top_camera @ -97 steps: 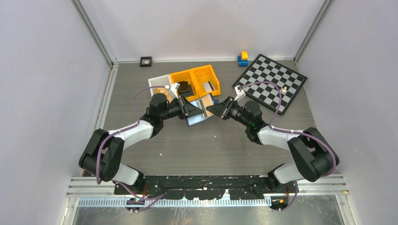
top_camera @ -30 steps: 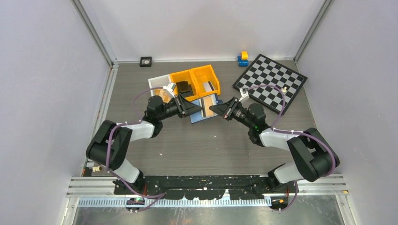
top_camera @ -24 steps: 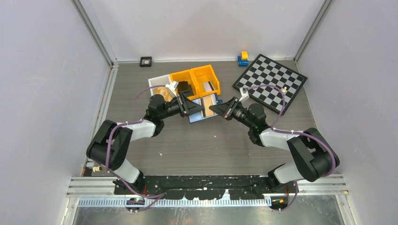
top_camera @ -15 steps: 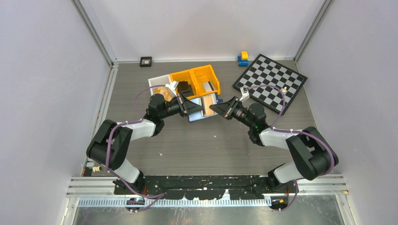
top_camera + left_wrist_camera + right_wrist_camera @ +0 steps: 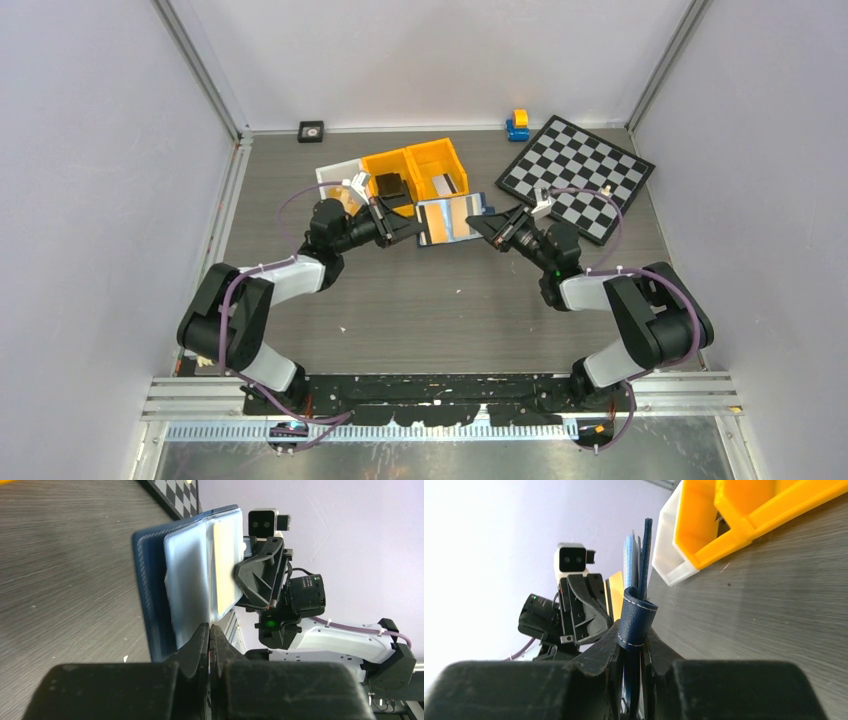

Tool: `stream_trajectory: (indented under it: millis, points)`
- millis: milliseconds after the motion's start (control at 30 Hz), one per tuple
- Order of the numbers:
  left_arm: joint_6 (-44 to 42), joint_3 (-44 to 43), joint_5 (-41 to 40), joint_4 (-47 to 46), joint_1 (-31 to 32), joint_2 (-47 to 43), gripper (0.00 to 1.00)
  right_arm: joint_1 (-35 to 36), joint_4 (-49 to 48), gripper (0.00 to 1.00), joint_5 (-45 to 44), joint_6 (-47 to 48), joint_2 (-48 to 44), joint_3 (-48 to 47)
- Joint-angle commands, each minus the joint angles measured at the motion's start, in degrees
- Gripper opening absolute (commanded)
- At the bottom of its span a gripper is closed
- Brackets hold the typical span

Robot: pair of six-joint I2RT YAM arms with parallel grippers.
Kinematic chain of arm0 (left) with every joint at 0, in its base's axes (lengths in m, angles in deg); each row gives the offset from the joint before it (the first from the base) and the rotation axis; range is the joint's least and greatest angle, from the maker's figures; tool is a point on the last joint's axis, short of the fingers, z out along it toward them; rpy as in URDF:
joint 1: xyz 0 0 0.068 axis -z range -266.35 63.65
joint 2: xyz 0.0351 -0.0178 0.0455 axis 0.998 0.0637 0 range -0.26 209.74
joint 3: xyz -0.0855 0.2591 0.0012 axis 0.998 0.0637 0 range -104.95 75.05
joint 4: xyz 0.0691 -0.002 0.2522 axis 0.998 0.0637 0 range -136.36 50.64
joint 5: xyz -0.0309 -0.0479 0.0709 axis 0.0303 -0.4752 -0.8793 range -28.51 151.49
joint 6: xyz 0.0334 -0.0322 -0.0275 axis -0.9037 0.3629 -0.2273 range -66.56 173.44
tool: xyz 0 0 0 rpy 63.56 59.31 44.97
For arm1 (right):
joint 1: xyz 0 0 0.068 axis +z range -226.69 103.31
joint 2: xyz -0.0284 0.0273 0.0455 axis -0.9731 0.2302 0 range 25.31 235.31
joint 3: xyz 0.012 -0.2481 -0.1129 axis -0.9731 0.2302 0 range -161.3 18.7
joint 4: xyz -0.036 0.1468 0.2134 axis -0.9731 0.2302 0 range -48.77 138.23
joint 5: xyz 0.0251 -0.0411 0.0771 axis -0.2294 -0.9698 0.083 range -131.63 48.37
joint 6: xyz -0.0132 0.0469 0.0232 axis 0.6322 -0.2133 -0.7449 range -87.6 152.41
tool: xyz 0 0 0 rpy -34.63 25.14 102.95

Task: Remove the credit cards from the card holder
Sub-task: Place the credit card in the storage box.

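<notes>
1. Nearest you, above the grey table [image 5: 420,310], both arms reach inward and meet mid-table. The card holder [image 5: 450,220] is strung between them, opened out, its pale pocketed inside turned up toward the overhead camera.
2. Your left gripper [image 5: 209,632] has its fingers pressed flat together over the holder's left half. Just what they nip cannot be told.
3. Your right gripper [image 5: 633,641] pinches the opposite end, with the navy snap tab curling over between its fingers.
4. The relation that counts is that the holder's long axis runs from claw to claw. One tan card [image 5: 226,555] sits in the pocket on the right arm's half, well apart from the left fingertips and just beside the right ones. By that reckoning the right arm is the nearer, but it would have to give up the tab before drawing the card. A second tan card shows at the left fingertips.
5. No brand, label or lettering can be read on the holder or the cards.
6. Beyond, the orange bins [image 5: 405,160] and a white bin [image 5: 335,172] stand just behind the holder. The chessboard [image 5: 580,170] lies farther right, toward the back wall.
</notes>
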Motion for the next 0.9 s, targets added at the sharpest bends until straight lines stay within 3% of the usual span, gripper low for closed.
stream_trajectory:
  millis: [0,167,300,400,600,733,867]
  points:
    - [-1.74,0.37,-0.91,2.09,-0.46,-1.89,0.0,-1.81,-5.68,0.18,-1.64,-1.12,-0.81,0.51]
    - [-4.07,0.18,-2.45,6.16,-1.63,-3.08,0.0,-3.77,3.68,0.17,-6.13,2.95,-5.77,1.64]
    - [-9.37,-1.61,-5.84,16.04,-4.52,-6.47,0.0,-4.09,20.58,0.17,-13.15,10.77,-14.28,1.18]
    - [-13.85,-2.49,-10.69,23.45,-6.55,-9.65,0.0,-4.04,26.46,0.17,-18.04,13.58,-19.14,1.54]
    - [-17.81,-7.19,-22.32,33.74,-9.32,-9.2,0.0,-4.04,29.66,0.13,-20.74,14.97,-21.43,1.39]
    - [-17.78,-11.92,-23.35,36.5,-13.59,-5.48,0.0,-4.08,29.97,0.1,-20.78,14.83,-21.53,1.4]
    - [-20.53,-21.23,-23.12,46.37,-16.41,-0.46,0.0,-4.04,30.07,0.06,-21.16,15.0,-22.37,1.81]
